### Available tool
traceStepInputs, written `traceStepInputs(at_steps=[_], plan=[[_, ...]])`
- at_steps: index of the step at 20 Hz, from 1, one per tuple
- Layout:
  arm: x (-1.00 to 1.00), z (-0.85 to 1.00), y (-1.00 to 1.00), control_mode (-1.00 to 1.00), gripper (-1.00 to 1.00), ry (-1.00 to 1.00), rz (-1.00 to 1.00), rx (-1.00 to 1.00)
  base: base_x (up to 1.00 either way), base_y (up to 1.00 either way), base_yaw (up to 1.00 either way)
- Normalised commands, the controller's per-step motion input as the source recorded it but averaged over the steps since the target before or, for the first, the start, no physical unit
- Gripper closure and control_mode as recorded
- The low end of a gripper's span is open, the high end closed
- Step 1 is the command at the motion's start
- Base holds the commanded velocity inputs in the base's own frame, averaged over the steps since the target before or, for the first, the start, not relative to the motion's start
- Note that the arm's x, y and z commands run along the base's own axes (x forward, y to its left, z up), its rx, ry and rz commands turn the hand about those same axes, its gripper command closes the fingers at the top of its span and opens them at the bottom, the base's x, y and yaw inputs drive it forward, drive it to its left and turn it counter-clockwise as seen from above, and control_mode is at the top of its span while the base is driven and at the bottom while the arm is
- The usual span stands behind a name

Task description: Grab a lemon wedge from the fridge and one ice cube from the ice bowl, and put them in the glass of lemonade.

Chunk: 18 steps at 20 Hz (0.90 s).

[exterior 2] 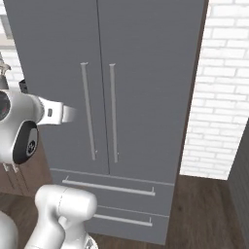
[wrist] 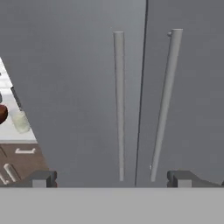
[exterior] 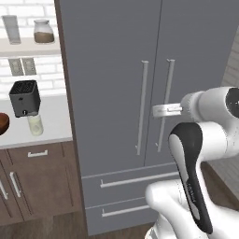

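Note:
The grey fridge (exterior: 112, 84) (exterior 2: 146, 73) (wrist: 78, 87) stands with both doors shut, so the lemon wedge is hidden. My gripper (exterior: 158, 111) (exterior 2: 74, 114) (wrist: 113, 179) is open and empty, pointing at the two long door handles (wrist: 119, 105) from a short distance, touching neither. On the counter (exterior: 56, 121) to the left sit the glass of lemonade (exterior: 35, 125) (wrist: 20, 121) and, at the frame edge, the reddish-brown ice bowl (exterior: 2, 123) (wrist: 1, 113).
A black toaster (exterior: 24, 98) stands right behind the glass. A shelf (exterior: 28, 46) above carries a jar and a tall glass. Brown cabinets (exterior: 32, 182) lie under the counter. A white brick wall (exterior 2: 219, 97) flanks the fridge's right side.

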Motion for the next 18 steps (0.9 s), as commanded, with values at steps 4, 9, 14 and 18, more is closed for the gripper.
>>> traceStepInputs(at_steps=[4,9,14,18], plan=[[0.85,0.04,-0.04,-1.0,-1.0,0.0,-0.01,0.0,0.0,0.0,0.0],[0.91,0.0,-0.01,-1.0,-1.0,0.01,-0.04,0.01,0.0,0.0,0.0],[0.81,0.0,-0.01,-1.0,-1.0,0.0,-0.05,0.0,0.0,0.0,0.0],[0.77,0.0,0.0,-1.0,-1.0,0.0,-0.02,0.0,0.0,0.0,0.0]])
